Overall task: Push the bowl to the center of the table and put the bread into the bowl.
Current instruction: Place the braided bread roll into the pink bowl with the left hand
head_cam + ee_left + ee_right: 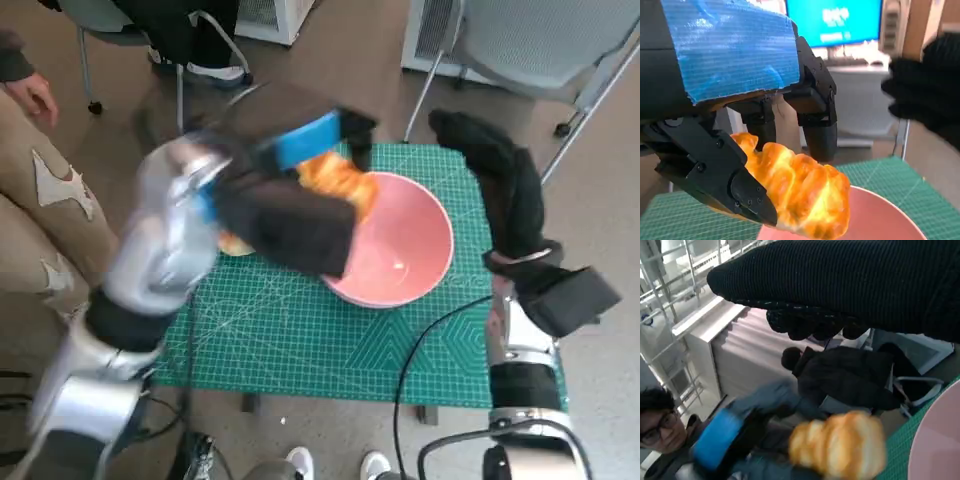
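Note:
My left hand (pixel 300 165), black with blue tape on its back, is raised above the left rim of the pink bowl (pixel 405 255) and grips the golden bread (pixel 338 180). In the left wrist view the bread (pixel 802 197) sits between the black fingers (pixel 817 125), just over the bowl's rim (pixel 885 217). My gloved right hand (pixel 500 185) hangs at the right of the bowl and holds nothing. The right wrist view shows the glove (pixel 850 280), the blurred bread (pixel 840 445), the left hand's blue tape (pixel 717 440) and the bowl's edge (pixel 940 440).
The bowl stands on a green cutting mat (pixel 300 340) that covers the small table. A pale yellow thing (pixel 235 243) lies on the mat under my left forearm. A person (pixel 40 200) sits at the left; chairs (pixel 540 50) stand behind the table.

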You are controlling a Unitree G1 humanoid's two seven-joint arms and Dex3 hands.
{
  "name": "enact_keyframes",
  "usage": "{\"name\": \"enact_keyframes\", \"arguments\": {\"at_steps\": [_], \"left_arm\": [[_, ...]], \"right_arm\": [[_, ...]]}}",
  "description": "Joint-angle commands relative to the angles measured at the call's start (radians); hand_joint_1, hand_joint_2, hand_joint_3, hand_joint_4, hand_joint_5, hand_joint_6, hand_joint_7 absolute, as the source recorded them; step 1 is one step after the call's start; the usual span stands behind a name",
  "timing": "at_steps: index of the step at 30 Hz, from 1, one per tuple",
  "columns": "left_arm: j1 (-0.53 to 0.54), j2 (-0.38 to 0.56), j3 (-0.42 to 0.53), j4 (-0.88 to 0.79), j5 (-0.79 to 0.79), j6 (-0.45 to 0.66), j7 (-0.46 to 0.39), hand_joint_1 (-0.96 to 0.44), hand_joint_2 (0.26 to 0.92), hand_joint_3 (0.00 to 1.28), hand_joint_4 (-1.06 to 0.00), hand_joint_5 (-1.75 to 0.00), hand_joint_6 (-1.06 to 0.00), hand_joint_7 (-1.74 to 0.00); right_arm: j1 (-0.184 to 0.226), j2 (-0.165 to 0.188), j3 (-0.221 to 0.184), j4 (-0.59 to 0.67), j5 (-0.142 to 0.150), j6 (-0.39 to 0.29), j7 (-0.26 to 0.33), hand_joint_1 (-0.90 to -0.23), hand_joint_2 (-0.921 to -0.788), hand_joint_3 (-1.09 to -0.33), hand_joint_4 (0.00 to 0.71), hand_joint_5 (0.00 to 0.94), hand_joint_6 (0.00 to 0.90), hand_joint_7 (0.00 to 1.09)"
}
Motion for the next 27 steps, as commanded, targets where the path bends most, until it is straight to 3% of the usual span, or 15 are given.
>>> {"name": "enact_keyframes", "arguments": {"at_steps": [1, 5, 7, 9, 10, 14, 18, 23, 27], "left_arm": [[-0.17, -0.071, -0.045, 0.187, 0.021, -0.064, 0.034, 0.0, 0.92, 0.05, -0.6, -1.22, -0.76, -1.07], [-0.225, -0.116, -0.069, 0.287, 0.032, -0.079, 0.05, 0.0, 0.911, 0.08, -0.56, -1.41, -0.79, -0.88], [-0.251, -0.14, -0.08, 0.336, 0.036, -0.082, 0.057, 0.0, 0.889, 0.15, -0.58, -1.34, -0.7, -1.05], [-0.272, -0.16, -0.088, 0.379, 0.039, -0.086, 0.063, 0.0, 0.756, 0.43, -0.55, -1.38, -0.61, -1.24], [-0.281, -0.166, -0.09, 0.396, 0.04, -0.088, 0.065, 0.0, 0.726, 0.51, -0.54, -1.4, -0.58, -1.3], [-0.314, -0.197, -0.102, 0.476, 0.042, -0.105, 0.077, 0.0, 0.762, 0.53, -0.45, -1.46, -0.47, -1.41], [-0.331, -0.213, -0.105, 0.544, 0.038, -0.139, 0.103, 0.0, 0.782, 0.52, -0.43, -1.48, -0.43, -1.44], [-0.335, -0.222, -0.098, 0.596, 0.025, -0.169, 0.131, 0.0, 0.768, 0.52, -0.45, -1.46, -0.45, -1.42], [-0.332, -0.231, -0.083, 0.629, 0.005, -0.184, 0.149, 0.0, 0.705, 0.59, -0.5, -1.43, -0.51, -1.39]], "right_arm": [[0.059, -0.009, -0.009, -0.012, -0.014, 0.019, -0.029, -0.685, -0.921, -0.849, 0.153, 0.001, 0.0, 0.44], [0.073, -0.013, -0.01, -0.026, -0.023, 0.019, -0.047, -0.683, -0.921, -0.847, 0.154, 0.001, 0.0, 0.45], [0.079, -0.015, -0.011, -0.032, -0.027, 0.02, -0.057, -0.68, -0.921, -0.846, 0.155, 0.001, 0.0, 0.45], [0.084, -0.016, -0.012, -0.038, -0.031, 0.021, -0.065, -0.676, -0.921, -0.845, 0.156, 0.002, 0.001, 0.45], [0.086, -0.016, -0.012, -0.041, -0.032, 0.022, -0.069, -0.675, -0.921, -0.844, 0.157, 0.002, 0.001, 0.45], [0.097, -0.016, -0.013, -0.052, -0.038, 0.023, -0.085, -0.673, -0.921, -0.844, 0.157, 0.005, 0.008, 0.44], [0.104, -0.016, -0.014, -0.058, -0.047, 0.022, -0.1, -0.673, -0.921, -0.842, 0.158, 0.006, 0.01, 0.44], [0.106, -0.017, -0.012, -0.063, -0.053, 0.027, -0.114, -0.675, -0.921, -0.842, 0.163, 0.008, 0.013, 0.44], [0.104, -0.018, -0.01, -0.063, -0.056, 0.03, -0.123, -0.678, -0.921, -0.841, 0.167, 0.009, 0.015, 0.44]]}}
